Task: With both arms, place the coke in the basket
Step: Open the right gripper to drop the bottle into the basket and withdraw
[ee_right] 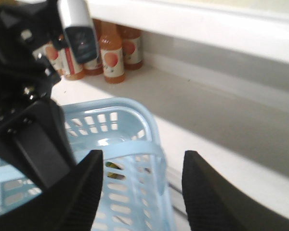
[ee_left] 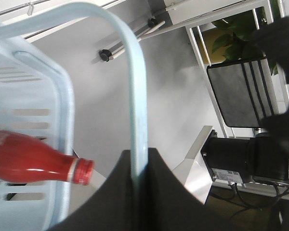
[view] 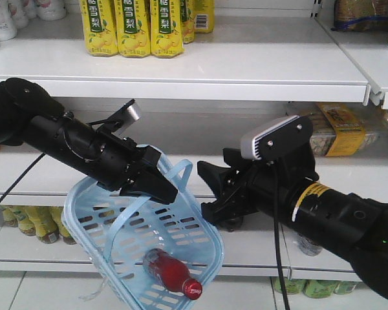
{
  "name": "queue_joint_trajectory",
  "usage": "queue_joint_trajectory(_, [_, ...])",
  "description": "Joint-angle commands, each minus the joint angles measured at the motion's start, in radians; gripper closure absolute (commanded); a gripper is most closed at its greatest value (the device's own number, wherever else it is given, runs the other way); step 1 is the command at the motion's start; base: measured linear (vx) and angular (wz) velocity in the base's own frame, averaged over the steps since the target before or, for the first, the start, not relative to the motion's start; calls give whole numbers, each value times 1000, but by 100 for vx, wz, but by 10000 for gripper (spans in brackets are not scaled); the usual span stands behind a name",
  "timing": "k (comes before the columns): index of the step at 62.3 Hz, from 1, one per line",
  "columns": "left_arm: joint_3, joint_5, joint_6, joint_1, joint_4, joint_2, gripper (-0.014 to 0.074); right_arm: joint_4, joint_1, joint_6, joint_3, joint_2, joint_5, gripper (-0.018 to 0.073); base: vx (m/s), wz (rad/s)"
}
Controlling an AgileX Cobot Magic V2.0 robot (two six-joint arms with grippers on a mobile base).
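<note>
The pale blue basket (view: pixel 126 242) hangs tilted in front of the shelves. My left gripper (view: pixel 156 184) is shut on its swing handle (ee_left: pixel 137 96) and holds it up. The coke (view: pixel 171 273), a red-wrapped bottle with a red cap, lies inside the basket near its lower right corner; in the left wrist view the coke (ee_left: pixel 29 161) shows against the slotted wall. My right gripper (view: pixel 210 190) is open and empty, just right of the basket rim (ee_right: pixel 149 130), with the handle (ee_right: pixel 135 149) between its fingers' line of sight.
Yellow-labelled pear drink bottles (view: pixel 132 26) stand on the top shelf (view: pixel 246 71). Orange-brown juice bottles (ee_right: pixel 111 57) stand on a lower shelf. Packaged snacks (view: pixel 339 129) lie on the middle shelf at the right. Green-yellow bottles (view: pixel 32 223) line the bottom shelf.
</note>
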Motion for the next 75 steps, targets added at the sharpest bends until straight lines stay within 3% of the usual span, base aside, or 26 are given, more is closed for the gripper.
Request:
queue_joint_trajectory(1, [-35,8,4,-2,-99,-59,602,26,-51,-29,-35,-69,-30,184,0,0])
queue_joint_trajectory(23, [-35,8,4,-2,-99,-59,602,-37,-246,-61,-35,-272,195,184,0,0])
queue_joint_trajectory(41, [-35,8,4,-2,-99,-59,602,-49,-390,-84,-32,-451,295,188,0,0])
queue_joint_trajectory(55, [-35,8,4,-2,-99,-59,602,-71,-442,-110,-22,-559,468,188,0,0])
queue_joint_trajectory(75, [-35,8,4,-2,-99,-59,602,-86,-442,-81,235,-800,405,188,0,0])
